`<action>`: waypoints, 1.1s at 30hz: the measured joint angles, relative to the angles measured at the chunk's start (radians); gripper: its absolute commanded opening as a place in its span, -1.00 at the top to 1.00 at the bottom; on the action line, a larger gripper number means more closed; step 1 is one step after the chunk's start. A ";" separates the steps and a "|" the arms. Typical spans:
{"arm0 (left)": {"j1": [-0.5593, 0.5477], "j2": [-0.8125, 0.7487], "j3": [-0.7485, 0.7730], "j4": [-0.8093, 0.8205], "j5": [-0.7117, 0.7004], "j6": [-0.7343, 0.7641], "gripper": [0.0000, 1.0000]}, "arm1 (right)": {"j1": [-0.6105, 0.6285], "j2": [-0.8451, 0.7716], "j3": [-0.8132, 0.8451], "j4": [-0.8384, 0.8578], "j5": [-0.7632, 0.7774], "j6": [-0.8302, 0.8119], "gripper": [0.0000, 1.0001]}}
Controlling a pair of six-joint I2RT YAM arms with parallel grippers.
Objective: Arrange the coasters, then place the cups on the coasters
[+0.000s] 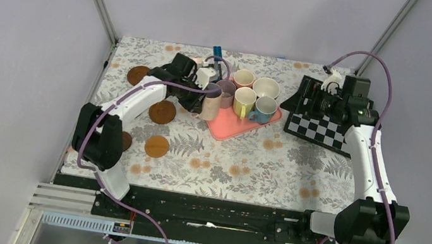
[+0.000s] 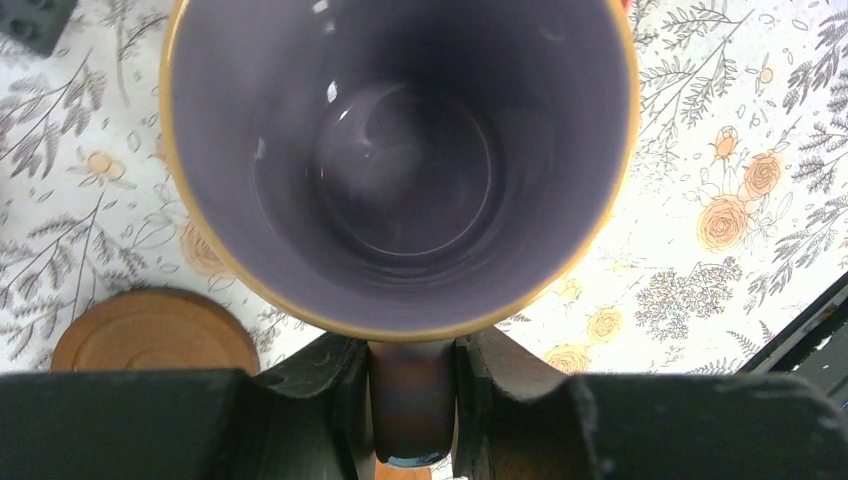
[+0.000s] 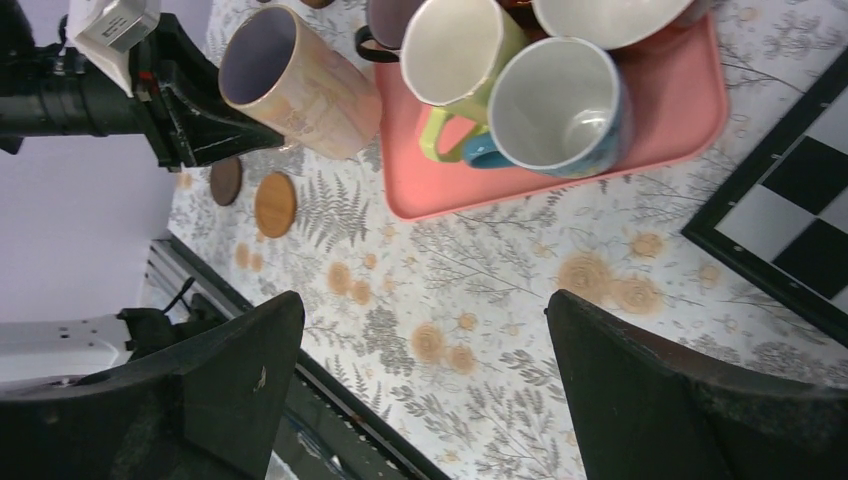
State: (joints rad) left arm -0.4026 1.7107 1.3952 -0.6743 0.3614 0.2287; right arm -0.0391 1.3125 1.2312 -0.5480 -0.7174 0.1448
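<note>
My left gripper (image 1: 200, 96) is shut on the handle of a pale pink cup (image 1: 211, 103), tilted just left of the pink tray (image 1: 230, 130). In the left wrist view the fingers (image 2: 330, 395) clamp the handle below the cup's (image 2: 400, 150) open mouth, above an orange-brown coaster (image 2: 155, 335). On the tray stand mauve (image 1: 226, 91), salmon (image 1: 244, 77), white (image 1: 266, 87), yellow (image 1: 244, 101) and light blue (image 1: 265, 110) cups. Coasters (image 1: 138, 74) (image 1: 162, 112) (image 1: 157, 146) lie left of the tray. My right gripper (image 1: 311, 101) (image 3: 422, 305) is open and holds nothing.
A black-and-white checkerboard (image 1: 320, 131) lies under the right gripper, right of the tray. Another dark coaster (image 1: 126, 141) shows partly behind the left arm. A small blue object (image 1: 217, 52) stands at the table's back edge. The cage posts and walls close in the sides.
</note>
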 measured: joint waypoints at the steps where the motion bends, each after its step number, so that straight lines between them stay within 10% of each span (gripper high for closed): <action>1: 0.014 -0.013 -0.011 0.003 0.003 -0.004 1.00 | 0.010 -0.002 0.005 0.000 0.000 0.015 -0.97; 33: 0.509 -0.111 -0.114 0.320 -0.053 -0.047 1.00 | 0.282 0.039 0.252 -0.112 0.161 0.169 -0.97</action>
State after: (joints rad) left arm 0.1066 1.5993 1.2816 -0.3542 0.3084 0.1822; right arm 0.2432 1.3510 1.4834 -0.6598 -0.5560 0.3134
